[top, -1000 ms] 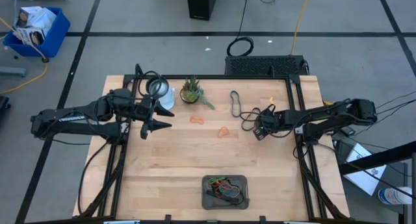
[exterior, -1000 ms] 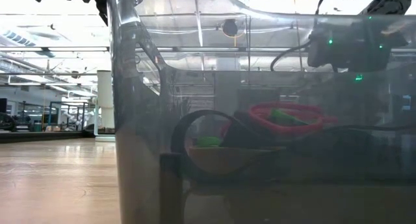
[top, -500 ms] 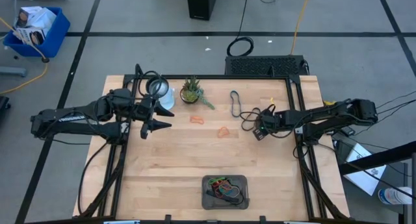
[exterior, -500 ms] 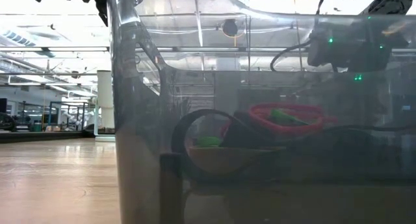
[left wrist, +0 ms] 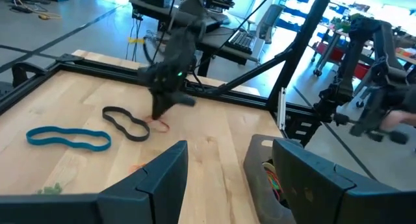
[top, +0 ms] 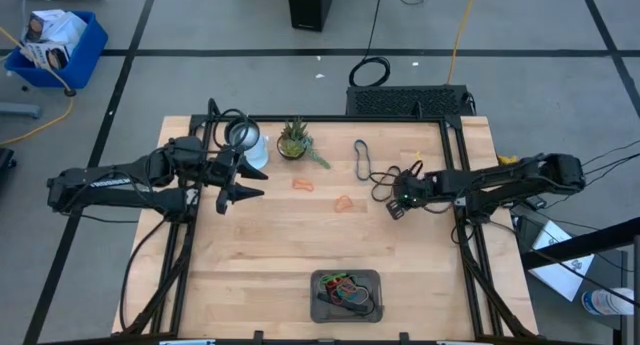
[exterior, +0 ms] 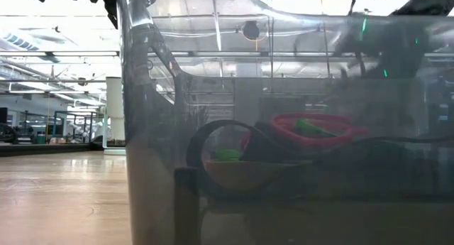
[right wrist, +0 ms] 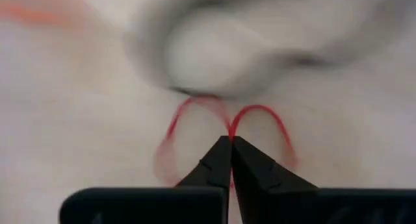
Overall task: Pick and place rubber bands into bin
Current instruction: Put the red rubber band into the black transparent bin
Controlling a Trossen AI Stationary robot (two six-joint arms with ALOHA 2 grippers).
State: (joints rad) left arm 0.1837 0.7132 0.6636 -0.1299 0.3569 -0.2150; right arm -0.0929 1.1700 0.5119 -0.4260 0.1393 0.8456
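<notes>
Right hand point(right wrist: 230, 141) pinching a thin red rubber band point(right wrist: 260, 112).
Fingertips pressed together on it, low over the pale wooden table point(top: 280, 245); left hand point(top: 243, 192) spread, waiting opposite.

Dark grey bin point(top: 346, 295) holding mixed bands, thin red rubber band point(right wrist: 224, 136) pinched into two loops

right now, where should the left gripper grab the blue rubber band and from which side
Take the blue rubber band across its narrow middle, coming straight down from above. It lies flat on the wooden table as a long loop pinched at the waist, so the two strands run closest there and one pinch should catch both. The left gripper is open.
</notes>
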